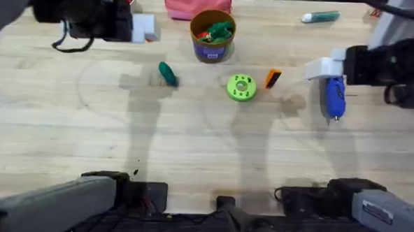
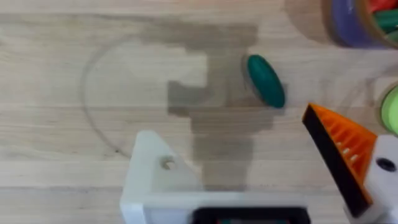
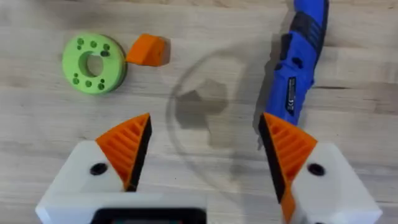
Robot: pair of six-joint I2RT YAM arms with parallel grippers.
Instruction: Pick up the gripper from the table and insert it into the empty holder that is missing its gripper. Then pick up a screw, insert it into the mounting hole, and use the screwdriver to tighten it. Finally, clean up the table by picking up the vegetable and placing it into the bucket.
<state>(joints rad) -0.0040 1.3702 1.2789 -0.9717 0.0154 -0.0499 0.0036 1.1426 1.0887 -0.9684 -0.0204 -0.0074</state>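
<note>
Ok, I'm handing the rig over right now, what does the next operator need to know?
Right claw: open, empty, hovering beside the screwdriver.
Left claw: one orange finger fitted, the other holder bare; holds nothing.
The loose gripper lies on the table next to the green disc.
The vegetable lies on the table left of the bucket.
Done: nothing yet.
Left: insert gripper, screw and tighten, bin the vegetable.

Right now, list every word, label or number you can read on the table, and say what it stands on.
No text can be read.
Blue screwdriver: a dark label with white marks, too small to read.
Bucket: a dark blue band, with no legible lettering.
Teal marker: no print can be made out.
</note>
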